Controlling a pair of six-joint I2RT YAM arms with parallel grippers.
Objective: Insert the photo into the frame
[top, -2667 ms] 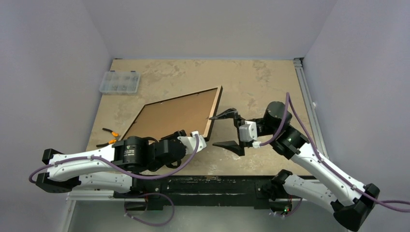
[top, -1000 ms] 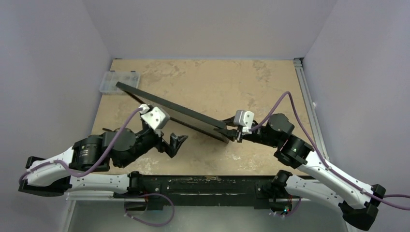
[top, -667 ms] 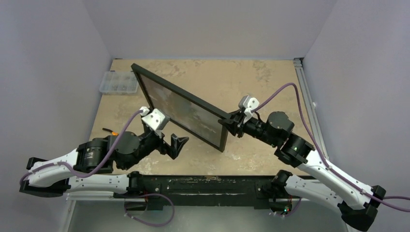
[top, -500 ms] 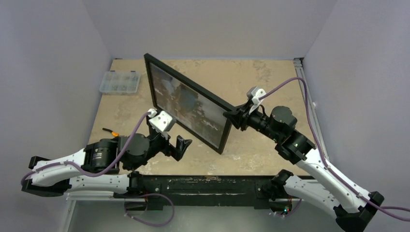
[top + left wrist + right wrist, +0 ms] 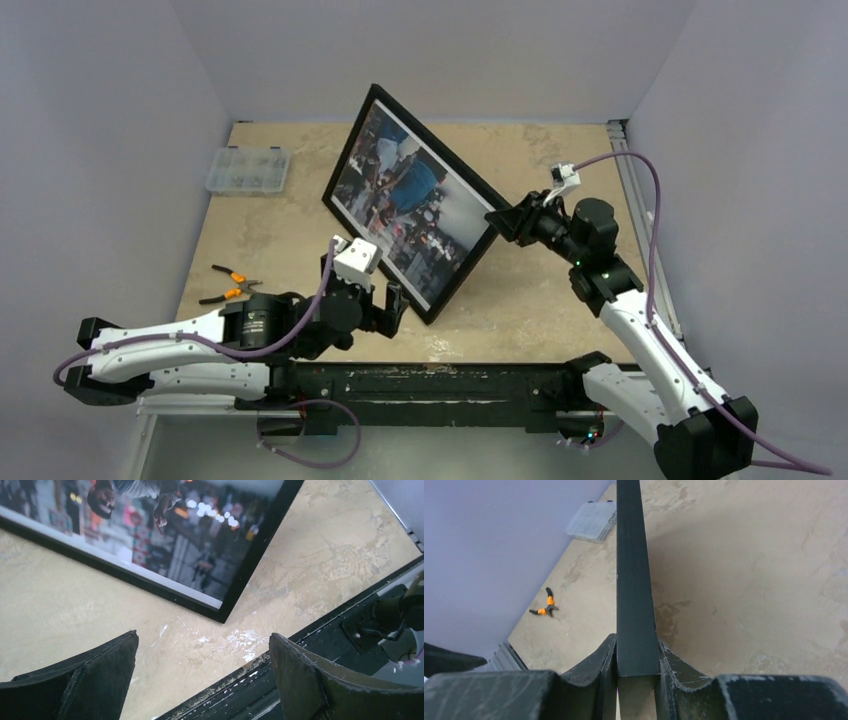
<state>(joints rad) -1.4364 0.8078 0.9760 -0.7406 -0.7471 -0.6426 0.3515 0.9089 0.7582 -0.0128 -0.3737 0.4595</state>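
Observation:
The frame (image 5: 349,144) is black on its front and stands tilted on its lower corner, face toward the top camera. The photo (image 5: 410,200) shows inside it, a street scene with a man in blue. My right gripper (image 5: 503,222) is shut on the frame's right corner. In the right wrist view both fingers (image 5: 601,662) press the frame's black edge (image 5: 633,580). My left gripper (image 5: 385,300) is open just left of the lower corner and touches nothing. The left wrist view shows that corner of the frame (image 5: 250,555), the photo (image 5: 150,520) and bare table between the left gripper's (image 5: 202,680) fingers.
Orange-handled pliers (image 5: 228,285) lie near the table's left edge, also in the right wrist view as pliers (image 5: 546,607). A clear parts box (image 5: 247,169) sits at the far left, seen as the box (image 5: 591,520). The black base rail (image 5: 320,640) runs along the near edge.
My right gripper took the frame's edge and turned it over, so its front with the photo now faces up. My left gripper let go and turned in place.

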